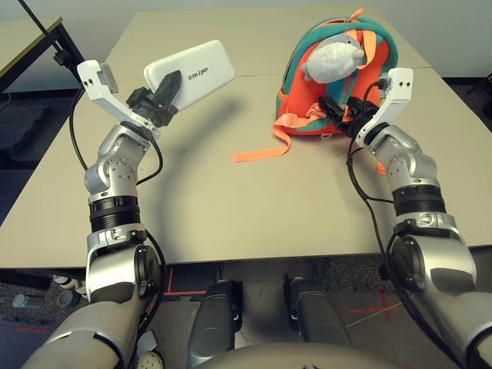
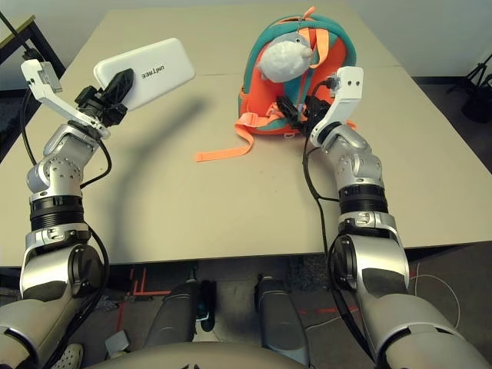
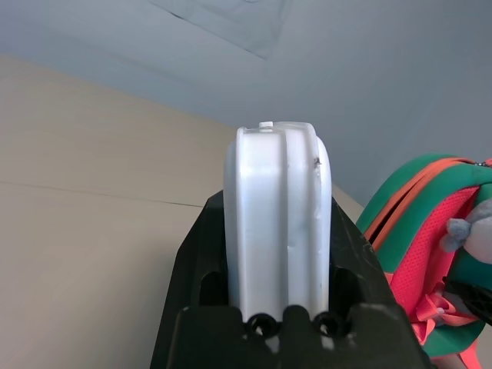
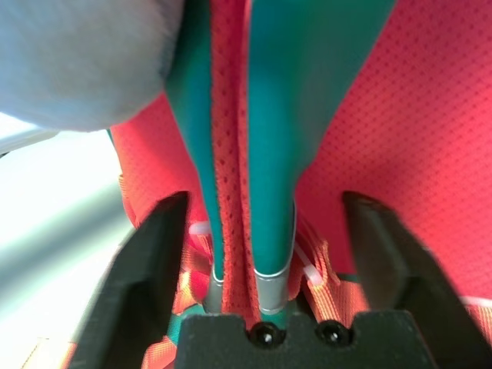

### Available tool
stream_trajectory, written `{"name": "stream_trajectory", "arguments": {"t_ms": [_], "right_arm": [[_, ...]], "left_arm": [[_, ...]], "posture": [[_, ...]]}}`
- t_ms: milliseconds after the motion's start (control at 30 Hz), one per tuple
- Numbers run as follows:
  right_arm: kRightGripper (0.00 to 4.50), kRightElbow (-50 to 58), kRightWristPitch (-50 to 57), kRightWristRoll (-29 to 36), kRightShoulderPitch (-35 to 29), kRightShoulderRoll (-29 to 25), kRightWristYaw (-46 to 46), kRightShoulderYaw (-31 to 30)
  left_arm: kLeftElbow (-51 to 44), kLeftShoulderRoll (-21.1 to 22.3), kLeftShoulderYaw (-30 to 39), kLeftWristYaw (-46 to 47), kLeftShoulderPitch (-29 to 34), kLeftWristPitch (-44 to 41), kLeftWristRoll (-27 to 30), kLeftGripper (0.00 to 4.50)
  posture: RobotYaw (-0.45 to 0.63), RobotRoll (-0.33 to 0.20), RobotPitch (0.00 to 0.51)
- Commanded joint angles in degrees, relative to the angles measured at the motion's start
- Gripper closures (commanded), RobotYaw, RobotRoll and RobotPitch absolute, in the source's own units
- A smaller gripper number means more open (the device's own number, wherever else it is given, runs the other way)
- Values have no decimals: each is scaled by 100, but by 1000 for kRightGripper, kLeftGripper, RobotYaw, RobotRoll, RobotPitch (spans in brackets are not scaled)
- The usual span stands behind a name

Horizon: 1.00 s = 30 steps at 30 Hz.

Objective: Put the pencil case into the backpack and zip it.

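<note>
Nearest the camera, the beige worktop (image 1: 231, 207) is mostly bare, grey floor showing past its edges and a dark table's corner (image 1: 31, 46) off the left side. Left gripper (image 1: 165, 91) is clamped on one end of the white pencil case (image 1: 192, 71), holding it in the air over the left side. Orange-and-teal backpack (image 2: 269, 108) sits toward the far right edge with its plush fish (image 2: 283, 58) on front. Right gripper (image 2: 296, 109) is spread wide, fingers (image 4: 150, 261) either side of a teal strap (image 4: 277, 154), not pinching it.
</note>
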State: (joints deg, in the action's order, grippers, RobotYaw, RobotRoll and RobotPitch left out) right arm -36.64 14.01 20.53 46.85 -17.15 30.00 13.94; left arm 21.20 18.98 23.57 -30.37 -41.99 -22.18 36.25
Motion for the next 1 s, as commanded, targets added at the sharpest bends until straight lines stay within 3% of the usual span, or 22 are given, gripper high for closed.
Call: {"name": "stream_trajectory", "arguments": {"t_ms": [33, 200, 233, 700, 1000], "right_arm": [[2129, 146, 12, -34, -61, -24, 123, -98], [3912, 813, 323, 84, -398, -67, 306, -181], [4022, 1050, 462, 145, -509, -89, 367, -204], [4033, 4909, 3000, 1572, -2313, -1058, 635, -39], [4033, 6284, 3991, 2549, -2998, -1205, 197, 357]], "left_arm": [[-39, -24, 2, -72, -82, 99, 77, 3245], [-31, -86, -32, -92, -81, 70, 82, 3245], [-29, -96, -39, -97, -82, 62, 82, 3245], [126, -93, -98, -169, -138, 38, 38, 3245], [374, -121, -198, -274, -289, 82, 21, 3245]], "posture": [[-151, 0, 108], [-159, 0, 113], [-161, 0, 115], [-178, 0, 120], [-207, 0, 123]]}}
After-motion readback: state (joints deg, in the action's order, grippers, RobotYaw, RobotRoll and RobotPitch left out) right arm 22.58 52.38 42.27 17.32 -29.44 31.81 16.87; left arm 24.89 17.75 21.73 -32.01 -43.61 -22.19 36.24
